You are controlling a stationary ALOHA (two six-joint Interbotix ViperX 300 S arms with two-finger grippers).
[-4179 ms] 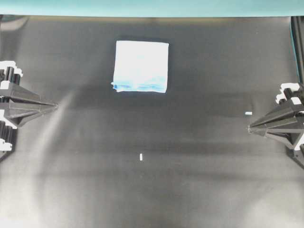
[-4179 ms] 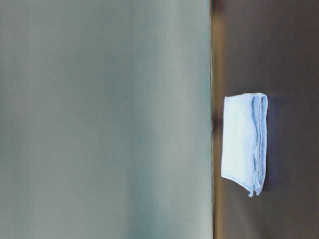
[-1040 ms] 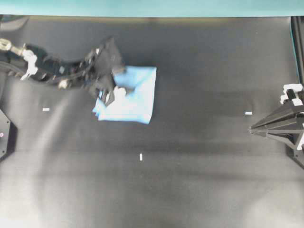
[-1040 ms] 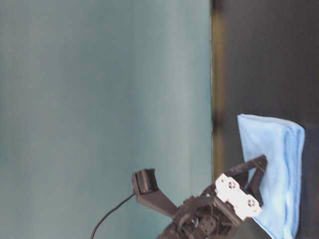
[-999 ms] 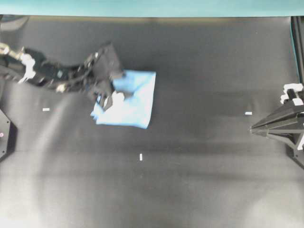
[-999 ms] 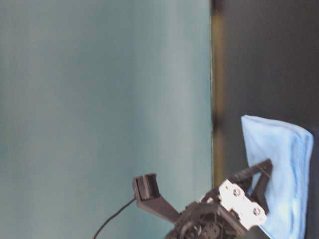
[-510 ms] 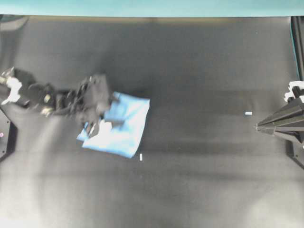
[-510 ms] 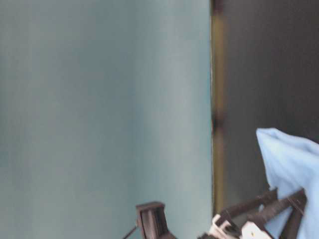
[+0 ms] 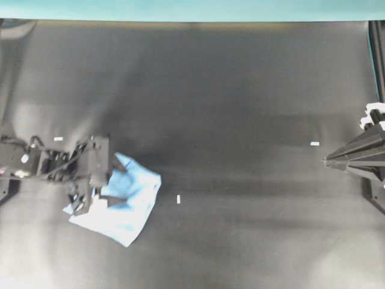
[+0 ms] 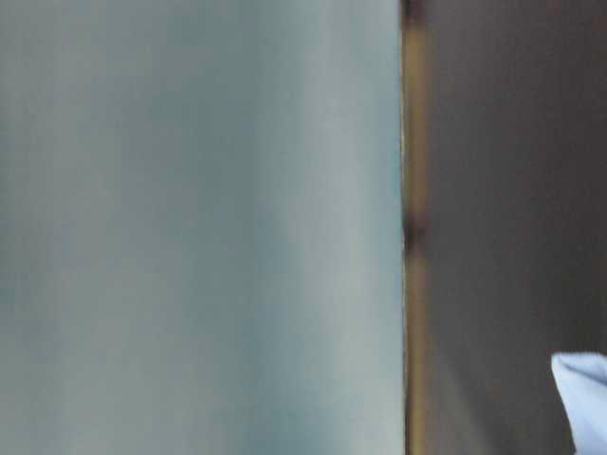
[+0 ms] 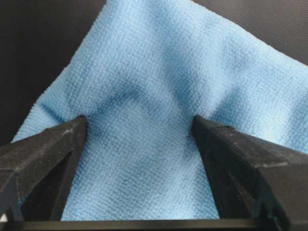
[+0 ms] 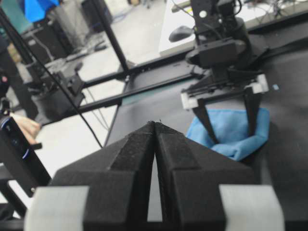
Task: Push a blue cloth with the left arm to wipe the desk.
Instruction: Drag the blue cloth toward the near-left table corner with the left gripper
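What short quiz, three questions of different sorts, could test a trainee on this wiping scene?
1. True or false: the left gripper has its jaws spread apart, pressing on the crumpled light-blue cloth.
2. Multiple choice: the right gripper is A) open, B) shut, C) holding the cloth.
3. Fill in: in the overhead view, the cloth lies at the desk's lower ____ side.

Key: 1 true; 2 B; 3 left.

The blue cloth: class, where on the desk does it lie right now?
In the overhead view the blue cloth lies low on the left, under the left gripper's spread fingers, left of a small white tape mark.
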